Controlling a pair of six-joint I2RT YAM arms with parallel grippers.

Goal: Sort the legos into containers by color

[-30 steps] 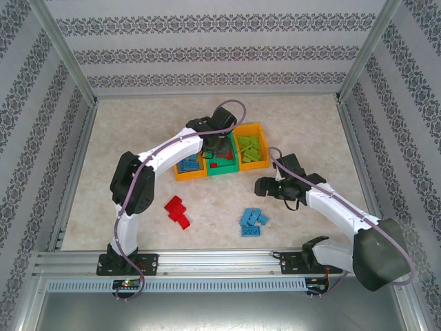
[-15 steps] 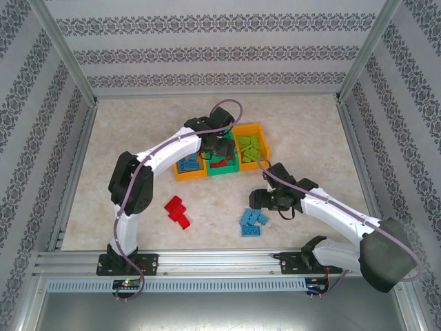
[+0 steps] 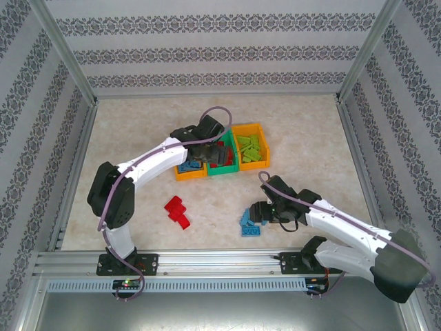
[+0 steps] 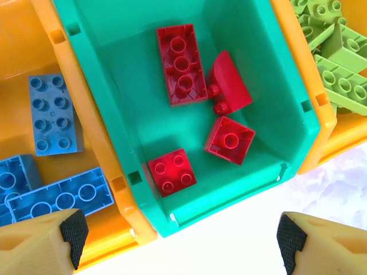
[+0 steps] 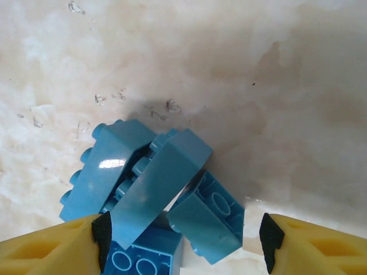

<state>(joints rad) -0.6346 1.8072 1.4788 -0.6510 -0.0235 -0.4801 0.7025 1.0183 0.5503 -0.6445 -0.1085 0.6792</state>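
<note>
The containers are three joined bins: a green one (image 4: 132, 103) between two orange ones (image 4: 17, 51) (image 4: 338, 137). Several red legos (image 4: 181, 63) lie in the green bin, blue ones (image 4: 53, 114) in the left orange bin, light green ones (image 4: 338, 74) in the right. My left gripper (image 4: 178, 243) hovers open over the green bin's near edge (image 3: 224, 172), nothing between its fingers. My right gripper (image 5: 183, 240) stands open astride a heap of blue legos (image 5: 160, 177) on the table (image 3: 251, 226); its left pad (image 5: 102, 232) is against a brick, its right pad apart.
A small cluster of red legos (image 3: 178, 212) lies on the pale table left of the blue heap. Metal frame posts and patterned walls enclose the table; the front rail (image 3: 220, 261) carries both arm bases.
My left gripper opened above the green bin and drew back toward the near left. My right arm swung from beside the right orange bin down onto the blue heap, jaws narrowing slightly.
</note>
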